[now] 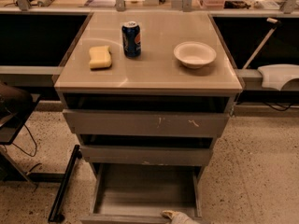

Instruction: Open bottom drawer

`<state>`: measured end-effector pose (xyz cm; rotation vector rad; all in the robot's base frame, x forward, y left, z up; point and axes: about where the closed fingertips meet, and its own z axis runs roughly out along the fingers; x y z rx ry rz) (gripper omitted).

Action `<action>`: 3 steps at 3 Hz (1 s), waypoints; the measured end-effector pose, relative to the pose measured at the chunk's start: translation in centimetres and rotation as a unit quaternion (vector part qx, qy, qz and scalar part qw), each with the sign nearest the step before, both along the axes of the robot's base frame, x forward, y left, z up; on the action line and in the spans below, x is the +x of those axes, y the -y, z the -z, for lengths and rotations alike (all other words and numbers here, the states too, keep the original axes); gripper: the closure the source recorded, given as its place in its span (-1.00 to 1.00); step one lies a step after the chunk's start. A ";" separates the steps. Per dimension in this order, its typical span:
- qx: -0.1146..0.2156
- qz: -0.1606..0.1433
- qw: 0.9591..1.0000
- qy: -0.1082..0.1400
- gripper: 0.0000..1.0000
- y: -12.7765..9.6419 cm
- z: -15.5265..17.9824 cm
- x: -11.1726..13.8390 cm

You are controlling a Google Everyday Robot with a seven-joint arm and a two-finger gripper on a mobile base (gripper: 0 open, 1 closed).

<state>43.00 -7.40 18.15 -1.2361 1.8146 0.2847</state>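
Note:
The bottom drawer [145, 190] stands pulled far out toward me, showing its shallow, empty grey box interior. Its plain front edge runs along the bottom of the view. My gripper [174, 215] is at the bottom edge of the view, a pale tip resting at the drawer's front rim, right of centre. Most of it is cut off by the frame. Above are the mid-sized grey front [145, 156] and the widest grey front with white scratch marks [145, 123], both only slightly out.
On the cabinet top [149, 78] sit a yellow sponge [100, 57], a blue soda can [131, 39] and a white bowl [195, 54]. A black bar [64, 183] lies on the speckled floor at the left. A white object [278, 76] juts in at the right.

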 end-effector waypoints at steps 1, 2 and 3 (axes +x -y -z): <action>0.000 0.000 1.000 0.000 0.16 0.0 0.0 0.0; 0.000 0.000 1.000 0.000 -0.31 0.0 0.0 0.0; 0.000 0.000 1.000 0.000 -0.77 0.0 0.0 0.0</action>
